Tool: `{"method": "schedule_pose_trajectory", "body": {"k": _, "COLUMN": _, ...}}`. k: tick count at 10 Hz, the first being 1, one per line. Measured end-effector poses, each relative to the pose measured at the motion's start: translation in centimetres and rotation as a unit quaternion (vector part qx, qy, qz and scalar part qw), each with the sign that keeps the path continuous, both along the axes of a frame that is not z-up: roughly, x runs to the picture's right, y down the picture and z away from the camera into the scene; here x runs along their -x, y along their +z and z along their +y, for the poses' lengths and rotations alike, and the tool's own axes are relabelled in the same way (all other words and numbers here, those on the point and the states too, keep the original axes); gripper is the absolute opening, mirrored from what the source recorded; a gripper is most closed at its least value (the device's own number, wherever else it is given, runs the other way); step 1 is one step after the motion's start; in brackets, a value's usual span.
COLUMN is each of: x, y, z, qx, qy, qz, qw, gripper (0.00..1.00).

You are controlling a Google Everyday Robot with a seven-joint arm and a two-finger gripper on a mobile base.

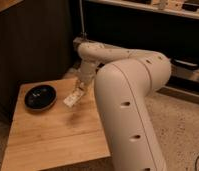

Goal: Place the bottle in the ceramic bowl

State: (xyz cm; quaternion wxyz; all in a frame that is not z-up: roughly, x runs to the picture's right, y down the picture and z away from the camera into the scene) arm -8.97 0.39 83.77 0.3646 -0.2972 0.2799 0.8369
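Observation:
The small whitish bottle (73, 98) hangs tilted in my gripper (78, 92), lifted above the wooden table (53, 135). The gripper is shut on the bottle's upper end. The glossy black ceramic bowl (40, 97) sits on the table's far left part, just left of the bottle, with a small gap between them. My white arm reaches in from the right and fills the right side of the view.
A dark cabinet wall (28, 45) stands behind the table. A low dark shelf unit (143, 25) runs along the back right. Speckled floor (183, 130) lies to the right of the table.

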Motion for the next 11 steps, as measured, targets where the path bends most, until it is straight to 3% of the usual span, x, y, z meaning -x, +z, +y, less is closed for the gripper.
{"method": "schedule_pose_trajectory", "body": {"k": 3, "x": -0.1, "y": -0.4, "z": -0.5, "qx": -0.029, "qy": 0.045, "qz": -0.021, "qw": 0.9983, "gripper": 0.00}}
{"method": "schedule_pose_trajectory", "body": {"k": 7, "x": 1.1, "y": -0.4, "z": -1.6, "qx": -0.040, "qy": 0.072, "qz": -0.042, "qw": 0.9957, "gripper": 0.00}}
{"method": "schedule_pose_trajectory", "body": {"k": 11, "x": 2.2, "y": -0.3, "z": -2.6, "qx": -0.048, "qy": 0.104, "qz": -0.071, "qw": 0.9909, "gripper": 0.00}}
